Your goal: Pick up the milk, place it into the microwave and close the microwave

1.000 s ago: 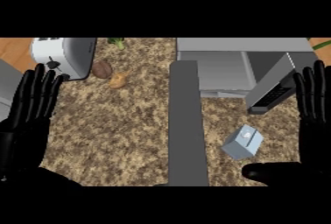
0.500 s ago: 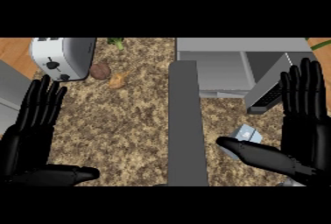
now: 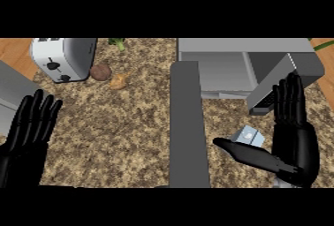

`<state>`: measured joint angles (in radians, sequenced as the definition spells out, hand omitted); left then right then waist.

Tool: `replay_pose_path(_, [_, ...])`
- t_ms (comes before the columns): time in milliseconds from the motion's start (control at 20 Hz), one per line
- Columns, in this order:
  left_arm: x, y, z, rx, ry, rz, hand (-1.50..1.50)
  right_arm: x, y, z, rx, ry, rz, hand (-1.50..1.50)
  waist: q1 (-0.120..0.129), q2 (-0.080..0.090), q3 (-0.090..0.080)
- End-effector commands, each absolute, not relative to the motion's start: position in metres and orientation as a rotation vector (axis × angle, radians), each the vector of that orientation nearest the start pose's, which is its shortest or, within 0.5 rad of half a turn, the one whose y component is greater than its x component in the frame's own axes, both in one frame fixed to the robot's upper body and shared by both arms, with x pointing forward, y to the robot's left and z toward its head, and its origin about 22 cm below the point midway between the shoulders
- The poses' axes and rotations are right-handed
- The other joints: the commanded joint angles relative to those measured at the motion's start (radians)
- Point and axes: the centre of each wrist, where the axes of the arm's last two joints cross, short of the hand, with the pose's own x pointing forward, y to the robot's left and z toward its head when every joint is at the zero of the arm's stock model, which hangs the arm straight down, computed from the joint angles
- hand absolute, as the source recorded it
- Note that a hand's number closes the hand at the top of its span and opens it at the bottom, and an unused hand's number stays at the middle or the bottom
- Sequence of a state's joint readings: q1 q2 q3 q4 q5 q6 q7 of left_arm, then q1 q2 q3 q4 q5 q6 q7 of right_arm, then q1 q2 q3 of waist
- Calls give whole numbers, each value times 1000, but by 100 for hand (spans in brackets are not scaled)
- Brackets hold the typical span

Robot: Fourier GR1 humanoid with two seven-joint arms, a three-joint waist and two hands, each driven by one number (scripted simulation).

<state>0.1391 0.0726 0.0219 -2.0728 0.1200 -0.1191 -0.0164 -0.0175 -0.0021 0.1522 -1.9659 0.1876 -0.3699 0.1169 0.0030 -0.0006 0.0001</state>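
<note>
1. Resting at the left edge, left hand [image 3: 29,132]: fingers straight and apart, holding nothing, well apart from the milk [image 3: 250,136].
2. Door [image 3: 189,132] stands open between the hands; microwave [image 3: 222,70] cavity lies beyond it.
3. Milk sits on the counter [image 3: 130,132] right of the door, between thumb and straight fingers of the right hand [image 3: 297,148], the nearer one; nothing clamped.
4. Thumb hides the milk's base; long axis and contact cannot be told.

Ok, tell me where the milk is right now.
In the head view, the milk stands on the counter at the right, in front of the microwave, between thumb and palm of the right hand.
</note>
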Motion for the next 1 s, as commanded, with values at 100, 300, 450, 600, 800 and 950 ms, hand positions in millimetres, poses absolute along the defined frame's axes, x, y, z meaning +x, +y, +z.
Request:
replay_pose_path(100, [173,235,98,-104,-1964,-60,-150,228,-212,57,-284,-1829,-181,-150,1,0,0])
replay_pose_path(300, [174,256,108,-81,-1945,-73,-150,207,-216,47,-313,-1792,-147,-150,-2,0,0])
replay_pose_path(450, [171,253,98,-75,-1981,-77,-150,194,-218,15,-325,-1773,-178,-150,-3,0,0])
replay_pose_path(600, [153,243,108,-82,-1958,-86,-150,186,-230,-13,-354,-1762,-174,-150,-1,-1,0])
replay_pose_path(800, [177,242,120,-83,-1974,-55,-150,180,-253,-44,-355,-1742,-193,-150,-6,1,0])
replay_pose_path(950, [152,238,114,-85,-1952,-78,-150,173,-255,-46,-363,-1722,-201,-150,-3,0,0])
